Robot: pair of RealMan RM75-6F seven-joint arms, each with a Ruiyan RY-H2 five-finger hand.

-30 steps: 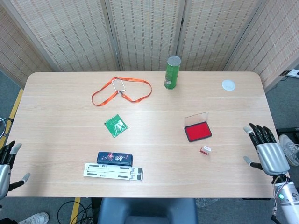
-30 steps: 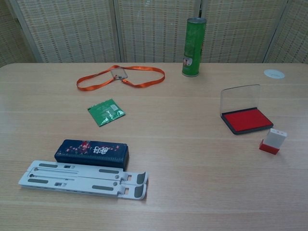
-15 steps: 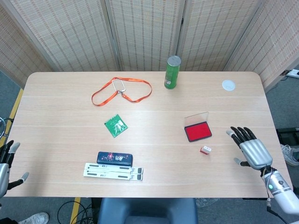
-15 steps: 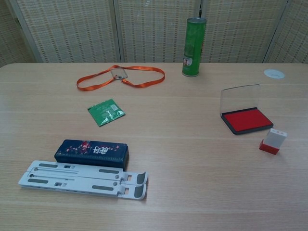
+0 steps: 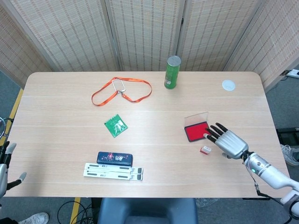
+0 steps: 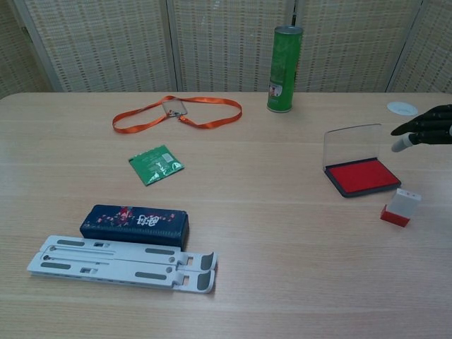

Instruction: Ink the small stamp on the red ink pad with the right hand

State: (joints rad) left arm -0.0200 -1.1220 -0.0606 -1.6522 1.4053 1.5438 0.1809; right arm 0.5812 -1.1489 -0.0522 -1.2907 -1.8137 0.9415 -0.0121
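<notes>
Right hand [image 5: 228, 142] hovers at lower right of the head view, fingers spread and holding nothing, its dark fingertips [image 5: 211, 132] reaching over the right rim of the red ink pad [image 5: 197, 131]. The pad's clear lid [image 6: 351, 145] stands upright along its far side. The small stamp [image 5: 205, 149] lies on the desk [image 5: 56, 140] just below the pad and just left of the hand, not touched. In the chest view the hand [image 6: 428, 128] enters at the right edge, above and beyond the stamp [image 6: 400, 207]. Bare wood runs from the pad to the desk's right edge. The left hand [image 5: 5, 168] sits off the lower left corner, fingers apart, empty. The green can [image 5: 172, 72] stands well apart, upper centre.
</notes>
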